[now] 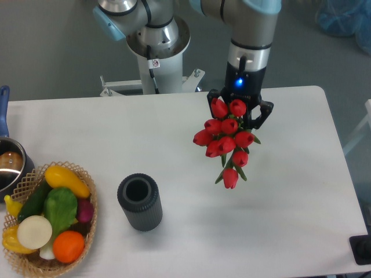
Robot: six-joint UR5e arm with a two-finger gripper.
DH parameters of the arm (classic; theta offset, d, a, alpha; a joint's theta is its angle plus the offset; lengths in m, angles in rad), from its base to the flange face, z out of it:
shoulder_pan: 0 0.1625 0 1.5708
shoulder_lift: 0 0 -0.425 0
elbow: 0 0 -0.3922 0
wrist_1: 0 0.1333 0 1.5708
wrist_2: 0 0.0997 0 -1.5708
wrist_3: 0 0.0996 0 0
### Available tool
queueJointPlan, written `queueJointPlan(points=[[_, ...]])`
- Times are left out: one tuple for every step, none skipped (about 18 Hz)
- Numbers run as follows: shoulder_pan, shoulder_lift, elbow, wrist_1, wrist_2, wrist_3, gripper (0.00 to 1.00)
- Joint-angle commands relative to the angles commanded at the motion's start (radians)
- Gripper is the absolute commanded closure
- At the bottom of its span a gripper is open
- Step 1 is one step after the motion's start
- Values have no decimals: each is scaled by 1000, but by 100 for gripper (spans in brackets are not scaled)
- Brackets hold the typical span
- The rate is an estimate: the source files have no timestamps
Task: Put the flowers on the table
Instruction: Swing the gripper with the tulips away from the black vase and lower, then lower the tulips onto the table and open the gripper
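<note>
Tool point(240, 111) apparently grasping flowers point(227, 139) above table point(290, 191); mast sticker unreadable.

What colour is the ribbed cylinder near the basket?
Dark grey, almost black, seen in the fixed camera view.

The large white rectangular table point(278, 197) with rounded corners has a smooth matte top. A dark grey ribbed cylindrical vase point(139, 202) stands upright on it, left of centre near the front edge, its mouth open upward. At the front left corner sits a woven wicker basket point(88, 229) filled with colourful vegetables. Just behind the basket, at the left edge, a metal pot with a blue handle point(8, 162) is partly cut off by the frame.
</note>
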Motion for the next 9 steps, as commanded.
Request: queueJointPlan(points=[[0,-11,0,-5,14,0,49],[-2,-25,0,-5,32,0,49],[-3,-35,0,-6,44,0,49],[-3,-46,0,-6,46,0,49],[-3,-57,0,-8,46,-2,48],[-3,-78,0,-9,46,-3,48],[-3,-92,0,-9,46,-3,48],[-9,-109,0,-11,46,-3,48],[-15,-124,0,-12,46,-3,48]])
